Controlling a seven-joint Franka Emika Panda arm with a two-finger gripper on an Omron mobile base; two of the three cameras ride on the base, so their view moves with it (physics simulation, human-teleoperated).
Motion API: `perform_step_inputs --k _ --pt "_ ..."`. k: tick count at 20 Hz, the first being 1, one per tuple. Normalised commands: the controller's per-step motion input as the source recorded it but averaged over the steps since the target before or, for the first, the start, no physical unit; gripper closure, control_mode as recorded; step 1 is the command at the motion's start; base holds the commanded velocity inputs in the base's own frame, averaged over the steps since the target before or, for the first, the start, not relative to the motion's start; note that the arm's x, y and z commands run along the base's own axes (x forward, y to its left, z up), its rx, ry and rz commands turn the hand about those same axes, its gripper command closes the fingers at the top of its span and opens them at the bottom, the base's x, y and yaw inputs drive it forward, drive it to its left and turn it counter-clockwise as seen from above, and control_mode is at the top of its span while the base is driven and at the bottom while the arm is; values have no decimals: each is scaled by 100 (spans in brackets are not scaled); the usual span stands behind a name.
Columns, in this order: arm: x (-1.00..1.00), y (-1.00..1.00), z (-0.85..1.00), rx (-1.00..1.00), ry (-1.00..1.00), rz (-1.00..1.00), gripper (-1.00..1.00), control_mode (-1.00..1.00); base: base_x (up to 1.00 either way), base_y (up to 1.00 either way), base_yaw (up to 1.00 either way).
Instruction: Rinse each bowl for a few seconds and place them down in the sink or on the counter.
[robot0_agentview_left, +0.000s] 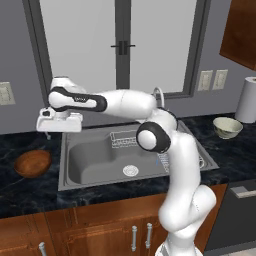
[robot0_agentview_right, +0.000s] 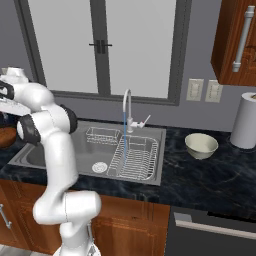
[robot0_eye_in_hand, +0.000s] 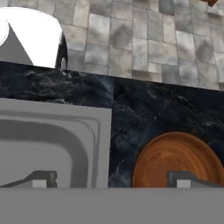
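The reddish-brown wooden bowl sits upright on the black counter to the left of the sink. My gripper hangs open above the sink's left rim, a little to the right of that bowl and higher. In the hand view the wooden bowl lies behind the right fingertip, and the gripper holds nothing. The cream bowl stands on the counter right of the sink, far from the gripper; it also shows as the cream bowl.
A thin stream of water falls from the curved faucet into the sink. A wire rack and a small wire caddy sit in the basin. A white paper-towel roll stands at the far right.
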Motion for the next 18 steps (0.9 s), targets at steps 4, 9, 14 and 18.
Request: perform_step_inputs --k 4,9,14,18 --pt "-35 -46 30 0 -30 -8 -100 -100 0 0 0" --pt "-11 -42 24 -1 -27 -14 -100 -100 0 0 0" --pt "0 -52 50 0 -12 -17 -100 -100 0 0 0" --pt "0 -55 51 0 -6 -20 -100 -100 0 0 0"
